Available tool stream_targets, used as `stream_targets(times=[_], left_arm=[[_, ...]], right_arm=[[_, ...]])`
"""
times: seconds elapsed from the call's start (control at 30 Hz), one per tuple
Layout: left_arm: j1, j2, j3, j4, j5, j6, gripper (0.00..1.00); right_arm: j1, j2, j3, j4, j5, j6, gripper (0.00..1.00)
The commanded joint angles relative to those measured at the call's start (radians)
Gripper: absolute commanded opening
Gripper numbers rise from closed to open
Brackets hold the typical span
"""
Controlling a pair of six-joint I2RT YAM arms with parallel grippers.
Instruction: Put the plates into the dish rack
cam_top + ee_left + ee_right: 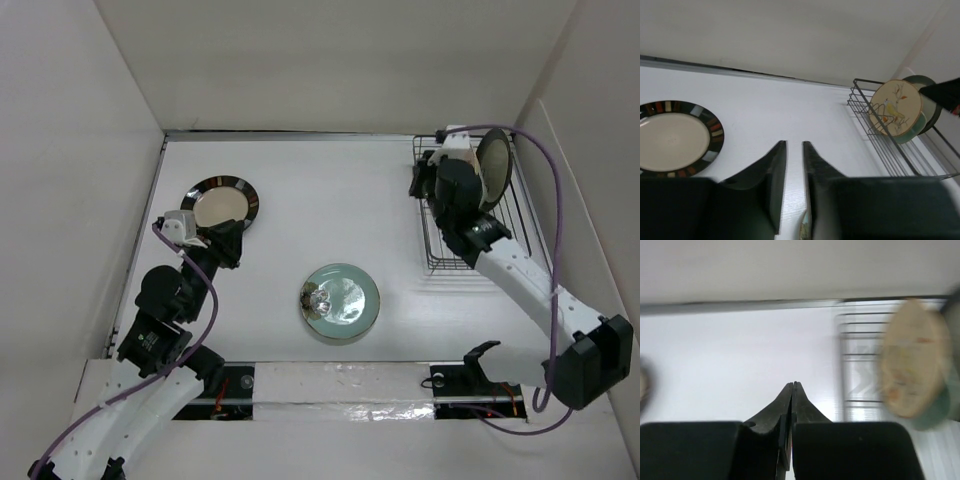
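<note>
The dish rack (445, 250) sits at the upper right of the overhead view, against the right wall. In the left wrist view a cream floral plate (895, 107) stands upright in it, with a green plate (920, 124) close behind. How many more stand behind that one I cannot tell.

Two plates lie flat on the white table (330, 200): the cream striped plate (222, 203) with its dark rim at the upper left, and the round celadon plate (355, 310) at lower centre, well apart from the rack.

The right gripper (792, 385) hangs over the rack's left side, just beside the upright plates. Its own view is blurred, yet the fingers plainly meet with nothing between them.

The left gripper (794, 144) hovers just below and to the right of the striped plate. Its fingers stand a narrow gap apart and hold nothing, and the plate lies off to their left, untouched.
</note>
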Motion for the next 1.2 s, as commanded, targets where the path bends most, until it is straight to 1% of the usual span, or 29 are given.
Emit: stream_targets(times=[0.0,0.03,0.07,0.13,0.17,0.2,0.23,0.3,0.33,0.4,0.43,0.47,0.5,0.53,0.6,0.67,0.7,0.8,0.87,0.9,0.97,1.0,1.07,1.1,1.17], left_arm=[[0.003,0.016,-0.007,0.049,0.005,0.009,0.17],[0.003,0.02,-0.004,0.047,0.004,0.014,0.07],[0.003,0.037,-0.004,0.046,0.001,0.014,0.03],[0.003,0.05,0.002,0.032,0.002,0.014,0.0],[0.003,0.056,0.007,0.029,0.005,0.016,0.0],[0.003,0.056,0.009,0.029,0.008,0.016,0.0],[0.003,0.056,0.006,0.035,0.008,0.017,0.0],[0.003,0.057,0.003,0.038,0.002,0.019,0.02],[0.003,0.063,0.004,0.032,0.004,0.019,0.08],[0.003,0.065,0.007,0.03,0.014,0.019,0.15],[0.003,0.063,0.007,0.033,0.014,0.019,0.22],[0.003,0.062,0.004,0.041,0.011,0.022,0.25],[0.003,0.065,0.003,0.043,0.01,0.023,0.28],[0.003,0.068,0.003,0.041,0.01,0.023,0.31],[0.003,0.074,0.006,0.032,0.017,0.023,0.33],[0.003,0.066,0.003,0.043,0.017,0.025,0.34],[0.003,0.068,0.001,0.046,0.008,0.026,0.34],[0.003,0.085,0.003,0.038,0.002,0.028,0.35],[0.003,0.089,0.009,0.041,0.005,0.031,0.35],[0.003,0.089,0.007,0.043,-0.001,0.033,0.35],[0.003,0.089,0.006,0.038,-0.01,0.034,0.35],[0.003,0.088,0.006,0.037,-0.012,0.034,0.36],[0.003,0.08,0.004,0.044,-0.013,0.036,0.36],[0.003,0.079,0.004,0.049,-0.015,0.037,0.36],[0.003,0.088,0.006,0.046,-0.019,0.039,0.36]], right_arm=[[0.094,-0.034,-0.114,0.054,-0.416,0.112,0.0],[0.147,-0.033,-0.136,0.05,-0.463,0.125,0.0],[0.174,-0.03,-0.154,0.04,-0.499,0.145,0.0],[0.211,-0.01,-0.211,0.01,-0.566,0.178,0.0],[0.22,-0.001,-0.223,-0.01,-0.591,0.177,0.07],[0.22,0.01,-0.248,-0.03,-0.627,0.171,0.4],[0.22,0.024,-0.254,-0.042,-0.646,0.163,0.53],[0.2,0.073,-0.263,-0.062,-0.678,0.149,0.72],[0.188,0.113,-0.263,-0.066,-0.707,0.146,0.73],[0.166,0.156,-0.257,-0.056,-0.796,0.122,0.74],[0.156,0.177,-0.251,-0.055,-0.807,0.116,0.74],[0.156,0.202,-0.248,-0.053,-0.827,0.111,0.74],[0.145,0.257,-0.243,-0.058,-0.883,0.111,0.76],[0.145,0.283,-0.236,-0.061,-0.892,0.114,0.76],[0.145,0.331,-0.228,-0.056,-0.875,0.113,0.77],[0.145,0.343,-0.242,-0.047,-0.858,0.117,0.77],[0.136,0.346,-0.254,-0.009,-0.847,0.134,0.78],[0.108,0.392,-0.285,0.023,-0.896,0.155,0.78],[0.108,0.415,-0.297,0.023,-0.886,0.16,0.76],[0.108,0.417,-0.309,0.072,-0.916,0.177,0.73],[0.108,0.435,-0.341,0.088,-0.957,0.194,0.66],[0.117,0.444,-0.346,0.085,-1.0,0.194,0.57],[0.129,0.46,-0.363,0.082,-1.014,0.195,0.49],[0.145,0.475,-0.373,0.106,-1.043,0.209,0.4],[0.16,0.501,-0.39,0.126,-1.085,0.228,0.37]])
